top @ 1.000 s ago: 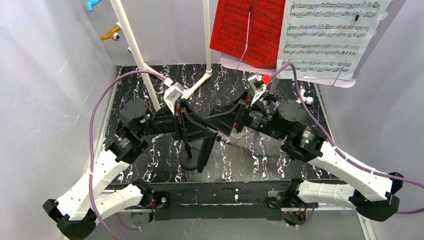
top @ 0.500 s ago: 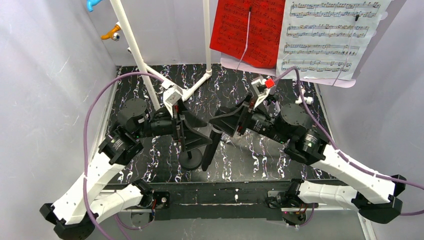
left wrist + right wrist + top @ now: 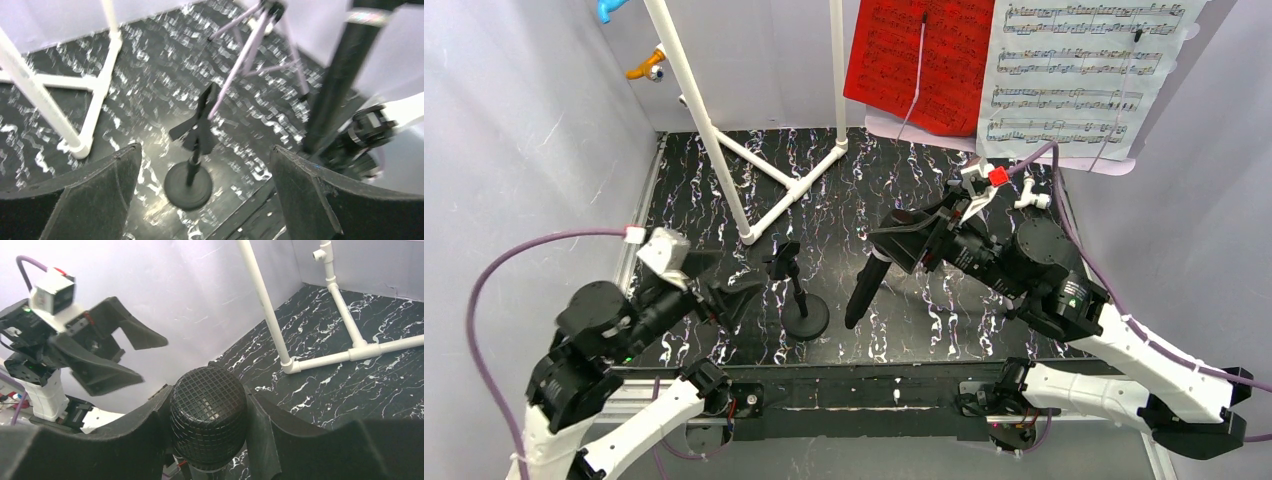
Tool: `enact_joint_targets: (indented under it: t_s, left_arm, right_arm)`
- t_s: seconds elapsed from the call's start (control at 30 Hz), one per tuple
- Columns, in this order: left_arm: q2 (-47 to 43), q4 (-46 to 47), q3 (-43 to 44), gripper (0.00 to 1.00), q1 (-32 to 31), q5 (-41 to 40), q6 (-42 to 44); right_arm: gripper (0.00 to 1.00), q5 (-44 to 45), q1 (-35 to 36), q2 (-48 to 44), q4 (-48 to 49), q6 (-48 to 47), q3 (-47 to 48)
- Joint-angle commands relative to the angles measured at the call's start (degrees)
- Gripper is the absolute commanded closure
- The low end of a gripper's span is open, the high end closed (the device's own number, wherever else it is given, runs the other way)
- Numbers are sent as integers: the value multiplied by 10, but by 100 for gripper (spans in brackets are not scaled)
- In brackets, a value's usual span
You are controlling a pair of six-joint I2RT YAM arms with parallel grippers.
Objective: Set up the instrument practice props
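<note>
Most of the setup looks done: the red sheet (image 3: 919,60) and the white sheet (image 3: 1079,70) hang side by side on the music stand (image 3: 1114,163), which stands on the desk (image 3: 894,180) beyond the right hand (image 3: 894,245). What remains, by my reading, is the microphone (image 3: 862,292). The right hand is closed around it near its meshed head, and the body hangs down at a slant, its tail well above the desk. The microphone stand (image 3: 805,316) stands upright on its round base just to the left of that hand, its clip (image 3: 782,262) empty. The left hand (image 3: 150,360) is spread wide and holds nothing; the microphone stand sits ahead of it, apart from both fingers. The microphone has yet to be seated in the clip, and that seems the last step.
</note>
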Motion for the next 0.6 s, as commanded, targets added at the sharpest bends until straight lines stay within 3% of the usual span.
enact_joint_targets:
  t_s: [0.0,0.13,0.27,0.37,0.57]
  left_arm:
    - [31,-13,-73,2,-2,-87,70]
    - [7,79,-147,2,-2,-94,99]
    - [-4,148,-187,2,-2,-32,120]
    - [19,155,-189,2,-2,21,126]
    - [65,166,-189,2,-2,16,143]
  right_arm:
    - [99,-4,1,5,21,-12,5]
    - [99,-10,1,2,21,-9,5]
    - [99,-6,1,-5,18,-9,3]
    - [99,-5,1,-5,16,-9,4]
    - [99,-13,1,1,20,-10,5]
